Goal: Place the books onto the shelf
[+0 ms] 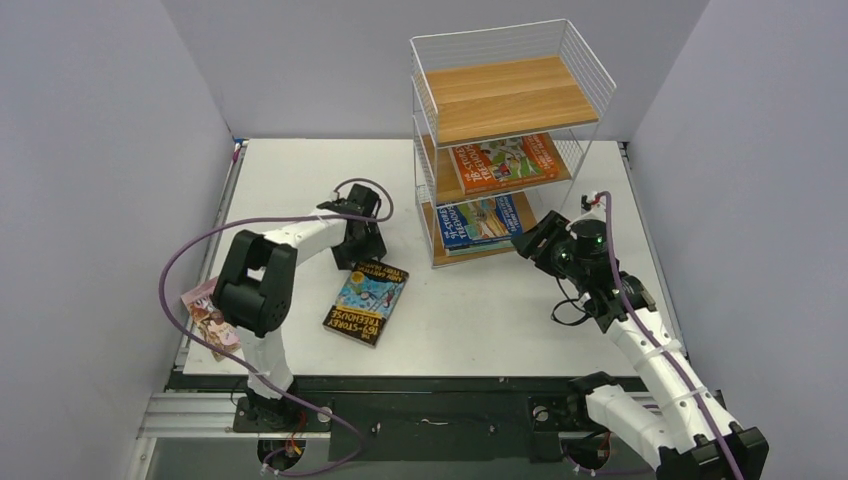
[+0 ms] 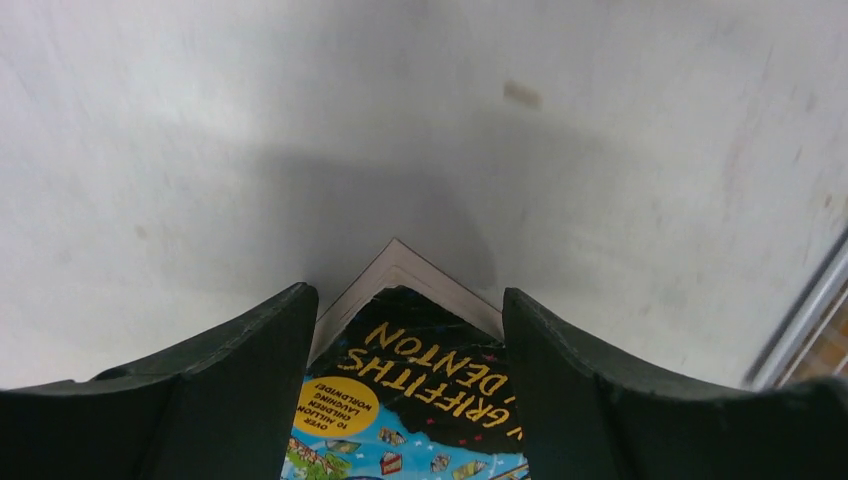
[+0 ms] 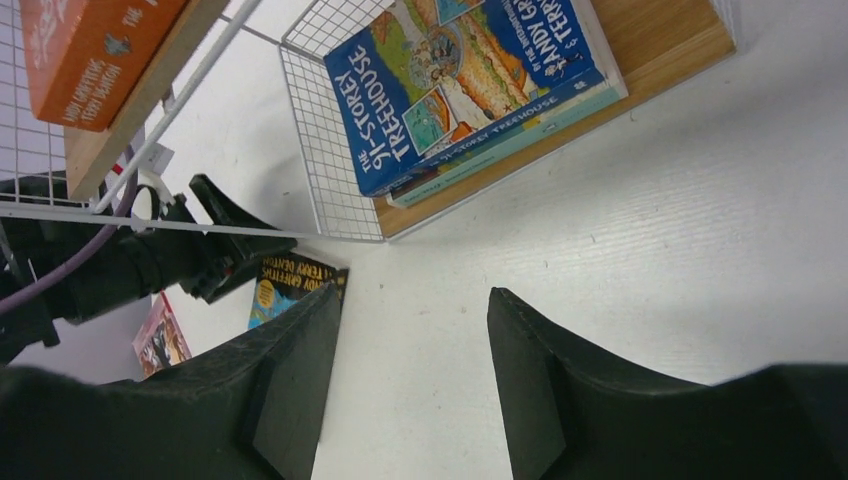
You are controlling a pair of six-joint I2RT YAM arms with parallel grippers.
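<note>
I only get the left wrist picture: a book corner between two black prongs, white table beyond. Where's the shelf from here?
Observer: The shelf stands at the far side of the table, to the right of the left hand.
Operator: Anything on it yet?
Observer: Yes: an orange book on the middle board and a blue book on the bottom one.
Operator: Any books lying about besides mine?
Observer: A pink book lies at the table's left edge, partly behind the left arm.
</note>
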